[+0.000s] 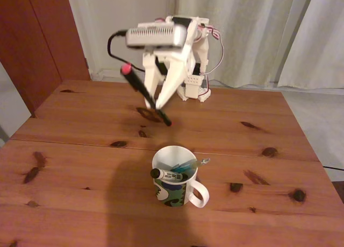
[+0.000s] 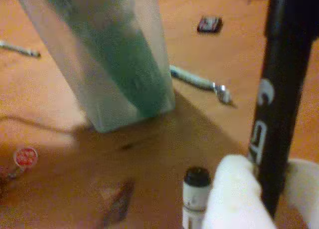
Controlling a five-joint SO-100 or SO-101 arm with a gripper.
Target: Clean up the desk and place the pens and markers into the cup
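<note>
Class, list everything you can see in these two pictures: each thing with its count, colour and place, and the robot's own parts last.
Desk: one, reddish-brown wood with dark knots, under everything.
Cup: one, white with a green and dark-blue pattern, near the desk's middle in the fixed view.
Marker: one, white with black cap, inside the cup.
Teal pen: one, teal with silver tip, inside the cup.
Black pen: one, black with pink-red end, held tilted above the desk.
Curtain: pale, behind the desk.
Arm: one, white, at the far edge.
Gripper: one, white, shut on the black pen.

Marker [image 1: 167,175], teal pen [image 1: 188,164] in cup [image 1: 173,192]; black pen [image 1: 146,94] aloft
</note>
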